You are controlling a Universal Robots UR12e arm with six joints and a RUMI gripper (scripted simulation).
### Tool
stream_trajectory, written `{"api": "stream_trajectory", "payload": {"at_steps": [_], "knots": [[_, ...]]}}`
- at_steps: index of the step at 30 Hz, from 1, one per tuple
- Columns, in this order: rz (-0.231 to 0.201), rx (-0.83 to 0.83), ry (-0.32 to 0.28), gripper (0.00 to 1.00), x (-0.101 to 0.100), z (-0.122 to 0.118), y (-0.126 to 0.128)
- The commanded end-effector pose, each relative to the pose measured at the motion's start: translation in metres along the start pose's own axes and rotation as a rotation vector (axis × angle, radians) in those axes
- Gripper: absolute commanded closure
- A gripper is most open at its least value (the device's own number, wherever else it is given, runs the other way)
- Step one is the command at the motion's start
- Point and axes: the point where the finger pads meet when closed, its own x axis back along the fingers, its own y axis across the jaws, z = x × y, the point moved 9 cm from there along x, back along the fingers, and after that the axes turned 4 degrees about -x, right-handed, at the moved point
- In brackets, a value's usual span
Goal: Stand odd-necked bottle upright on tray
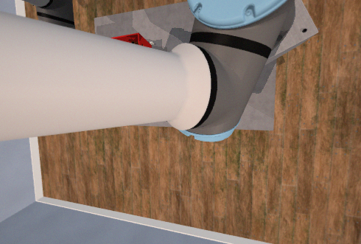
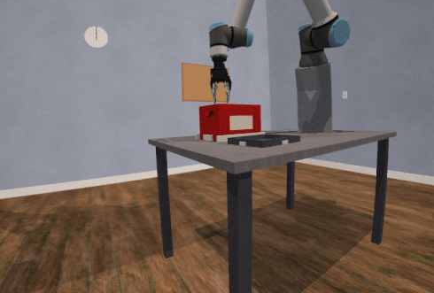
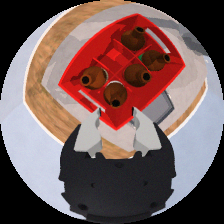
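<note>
The red crate (image 1: 127, 39) (image 2: 217, 122) (image 3: 156, 86) stands on the table and holds several brown bottles. In the wrist view one bottle (image 3: 115, 94) is nearest my fingers, another bottle (image 3: 94, 78) is left of it, and a third bottle (image 3: 136, 75) is right of it. More stand behind. I cannot tell which neck differs. My gripper (image 2: 221, 102) (image 3: 116, 107) is partly open and empty, pointing down just above the crate. The dark tray (image 2: 264, 143) (image 3: 159, 107) lies beside the crate, with no bottle visible on it. The arm hides it in the top view.
The grey table (image 1: 263, 116) (image 2: 199, 150) carries the crate and tray. The robot's pedestal (image 2: 313, 100) rises at the table's far side in the exterior view. The crate walls and dividers surround the bottles closely. The arm (image 1: 110, 79) covers much of the top view.
</note>
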Motion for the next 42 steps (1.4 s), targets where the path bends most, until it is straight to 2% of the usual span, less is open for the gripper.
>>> {"api": "stream_trajectory", "payload": {"at_steps": [1, 42], "knots": [[0.001, 0.000, -0.001, 0.62, 0.0006, -0.0004, -0.0004], [0.001, 0.000, -0.001, 0.62, 0.0006, 0.0040, -0.0013]]}}
